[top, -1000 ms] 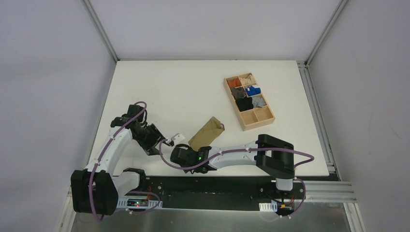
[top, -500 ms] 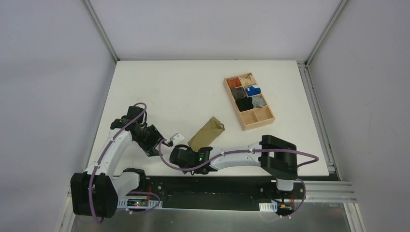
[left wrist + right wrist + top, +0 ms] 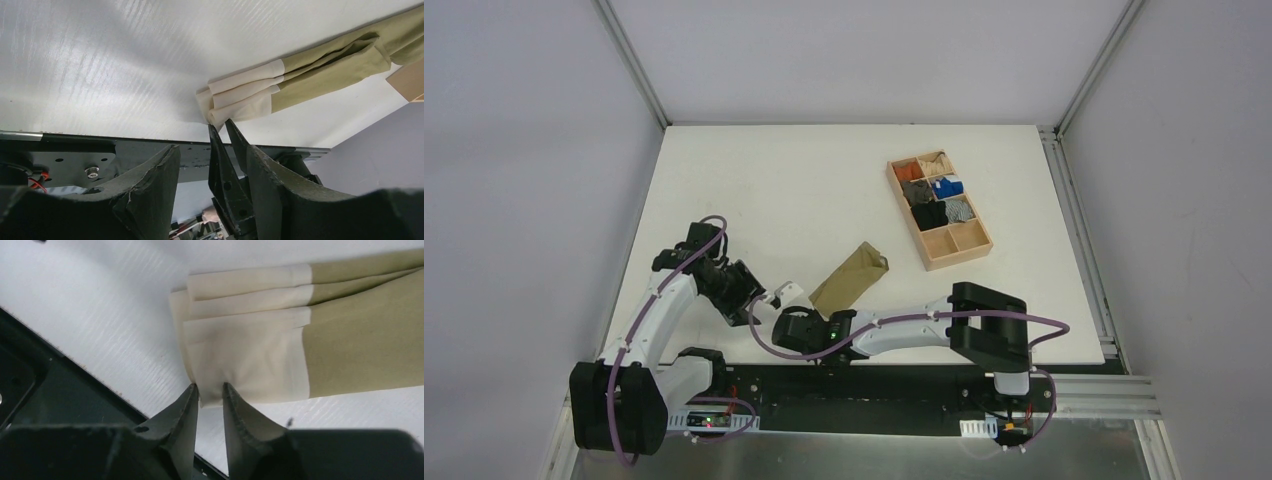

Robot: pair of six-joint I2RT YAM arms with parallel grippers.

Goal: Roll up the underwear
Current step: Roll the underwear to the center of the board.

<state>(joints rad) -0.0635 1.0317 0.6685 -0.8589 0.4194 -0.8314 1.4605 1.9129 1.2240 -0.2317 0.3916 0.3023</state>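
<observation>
Three stacked folds are showing at the cream waistband of the underwear, which is lying as a long flat strip just below the middle of the overhead frame. It is running diagonally, with the waistband end pointing to the lower left. No coil is showing anywhere along it, so I judge that the folding is done and the rolling itself is not yet begun.

The right end effector is standing narrow at the waistband's near corner, with the fabric edge sitting between its tips; whether it is actually clamping the cloth I cannot tell. The left end effector is hovering just left of that corner, gaping wide and holding nothing.

Both are crowding the same small corner, and the dark front edge of the surface is running just beside it, so the first turn is probably going to be tight. A wooden tray is sitting well apart in the upper right, carrying small fabric bundles, and is not getting in the way.
</observation>
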